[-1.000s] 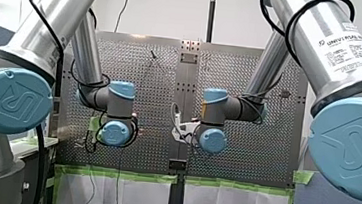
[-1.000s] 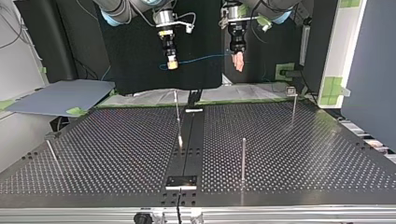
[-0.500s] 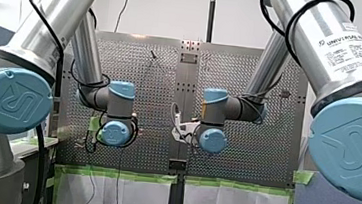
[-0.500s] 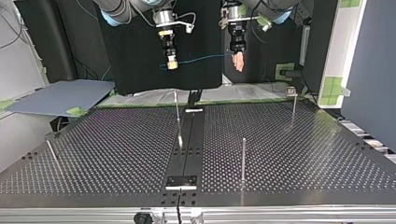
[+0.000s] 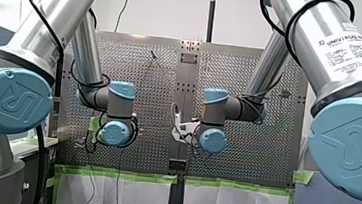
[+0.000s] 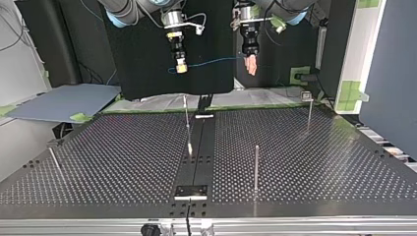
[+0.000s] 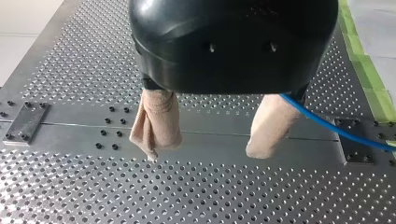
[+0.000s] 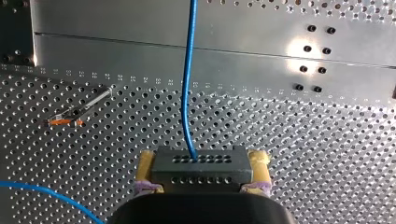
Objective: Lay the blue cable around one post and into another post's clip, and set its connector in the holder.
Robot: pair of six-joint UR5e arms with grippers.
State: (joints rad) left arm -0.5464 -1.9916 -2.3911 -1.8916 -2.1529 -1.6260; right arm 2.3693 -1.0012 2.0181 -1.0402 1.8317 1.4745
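Standstill over the last second: right gripper [image 8: 202, 158] clamps the connector [image 8: 201, 175], left gripper [image 7: 205, 153] fingers spread with the blue cable [image 6: 211, 62] apparently just draped behind one (hard to confirm), all well above the table [image 6: 319, 162], so routing hasn't begun.

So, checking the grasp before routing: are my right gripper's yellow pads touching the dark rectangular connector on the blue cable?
Touching. The right wrist view shows the dark connector wedged between my right gripper's yellow pads, no gap either side.

Blue cable [image 8: 187, 70] runs slack from black perforated connector [image 8: 201, 170].
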